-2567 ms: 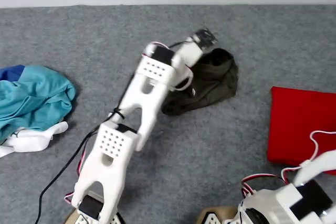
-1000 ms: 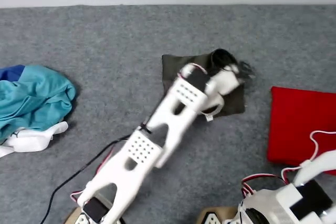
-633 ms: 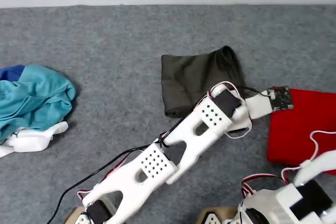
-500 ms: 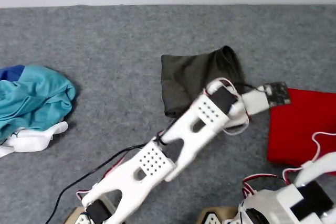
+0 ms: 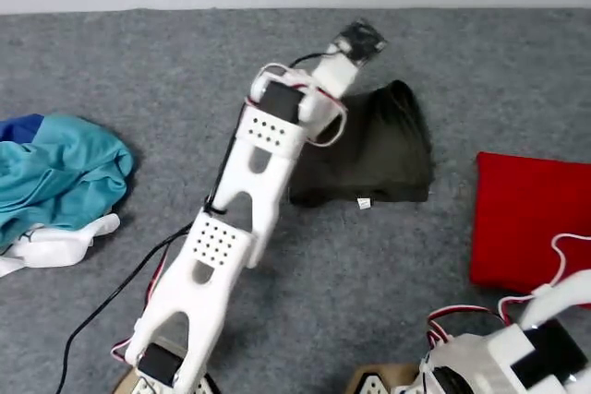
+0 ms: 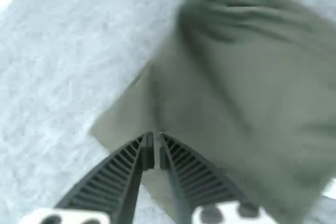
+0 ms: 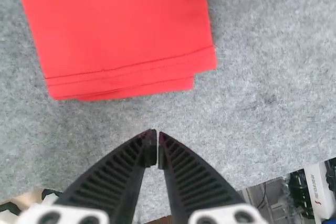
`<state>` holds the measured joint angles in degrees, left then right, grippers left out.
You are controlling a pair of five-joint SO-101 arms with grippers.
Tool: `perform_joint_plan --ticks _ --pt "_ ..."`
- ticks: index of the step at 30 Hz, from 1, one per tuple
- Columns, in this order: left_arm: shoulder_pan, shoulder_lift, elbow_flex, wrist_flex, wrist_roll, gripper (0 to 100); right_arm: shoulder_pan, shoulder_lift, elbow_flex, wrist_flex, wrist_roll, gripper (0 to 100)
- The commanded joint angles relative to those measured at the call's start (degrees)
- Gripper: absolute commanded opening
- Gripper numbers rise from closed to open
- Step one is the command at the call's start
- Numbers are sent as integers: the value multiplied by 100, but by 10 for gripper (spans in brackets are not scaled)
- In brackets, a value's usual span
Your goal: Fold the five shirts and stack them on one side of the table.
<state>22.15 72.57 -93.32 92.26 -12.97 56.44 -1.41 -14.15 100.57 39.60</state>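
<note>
The left gripper point(image 6: 153, 153) hangs closed and empty over the dark shirt point(image 5: 379, 154), one edge just beneath its tips and a bunched ridge beyond them. To flatten that ridge, it should probably open, pinch one hem cleanly and drag low and evenly. The right gripper point(image 7: 157, 148), also closed and empty, sits just short of the folded red shirt point(image 7: 115, 24).

The left arm point(image 5: 249, 173) is stretched far out, and the left gripper point(image 6: 156, 150) is pinched closed. The right arm point(image 5: 503, 357) sits tucked back low, with the right gripper point(image 7: 157, 148) closed too.
</note>
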Motion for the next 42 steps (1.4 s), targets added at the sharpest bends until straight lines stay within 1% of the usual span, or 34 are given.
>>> perform_joint_plan --ticks 1,5,9,18,21,24,27,30,33,37,42 --pt "-273 334 -251 -211 79 36 -57 -295 -44 215 62 10" --pt "-413 765 -251 -202 79 36 -48 -295 -44 215 62 10" --pt "-475 791 -251 -176 70 36 -48 -295 -44 215 62 10" --pt "-976 782 -277 492 70 33 -40 -409 -35 215 62 10" --pt "-941 431 -286 826 105 33 -180 -602 -35 215 62 10" --pt "-905 -220 -286 835 360 32 -400 -804 -35 215 26 10" --pt "-905 -1011 -251 844 633 32 -708 -1033 -35 224 18 10" --pt "-1020 -1679 -198 862 642 32 -1086 -1262 -26 224 9 10" --pt "-1240 -2435 295 862 607 32 -1569 -1376 -26 224 -316 10" --pt "-1741 -3640 1569 862 475 32 -2387 -1358 -26 215 -809 10" --pt "-2338 -5477 3662 853 273 32 -3741 -1068 -44 -4 -1495 12"
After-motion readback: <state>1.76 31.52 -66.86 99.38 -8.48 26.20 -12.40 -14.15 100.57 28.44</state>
